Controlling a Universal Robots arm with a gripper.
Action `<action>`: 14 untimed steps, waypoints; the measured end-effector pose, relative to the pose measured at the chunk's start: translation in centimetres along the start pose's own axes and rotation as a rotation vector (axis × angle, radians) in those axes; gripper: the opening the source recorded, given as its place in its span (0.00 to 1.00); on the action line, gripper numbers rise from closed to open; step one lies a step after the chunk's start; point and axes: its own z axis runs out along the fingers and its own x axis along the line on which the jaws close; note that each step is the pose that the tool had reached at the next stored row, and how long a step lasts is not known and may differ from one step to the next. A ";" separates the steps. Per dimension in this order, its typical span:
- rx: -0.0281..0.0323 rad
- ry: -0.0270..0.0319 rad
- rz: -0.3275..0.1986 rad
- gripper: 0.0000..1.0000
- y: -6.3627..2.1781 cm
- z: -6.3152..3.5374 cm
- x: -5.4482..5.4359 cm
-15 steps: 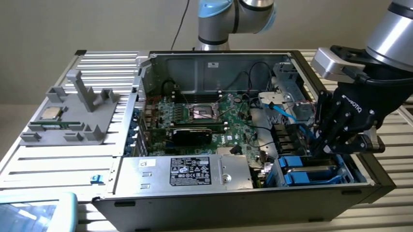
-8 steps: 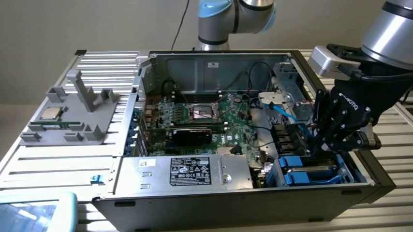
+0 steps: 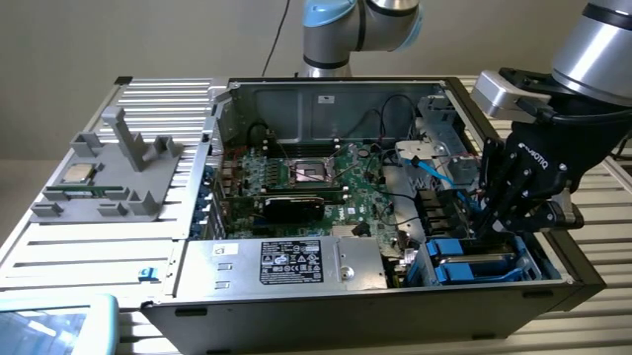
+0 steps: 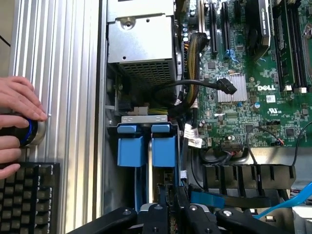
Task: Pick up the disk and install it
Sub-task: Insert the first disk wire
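With the pincer (image 3: 490, 224) clenched on the disk (image 4: 130, 151), which stands edge-on in the computer case's (image 3: 395, 305) corner beside the motherboard (image 4: 243, 97), I would hold it square and press straight down, clear of the black cables (image 4: 192, 87).

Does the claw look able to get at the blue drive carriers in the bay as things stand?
Probably yes. The claw hangs just over the blue drive carriers in the open case. Nothing lies across them, and the cables run beside them.
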 end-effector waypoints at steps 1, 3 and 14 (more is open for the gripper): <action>0.0000 -0.0002 0.000 0.17 -0.01 0.05 0.0; 0.0000 -0.0001 0.000 0.17 -0.02 0.15 0.0; 0.0001 0.0000 0.000 0.17 -0.09 0.36 0.0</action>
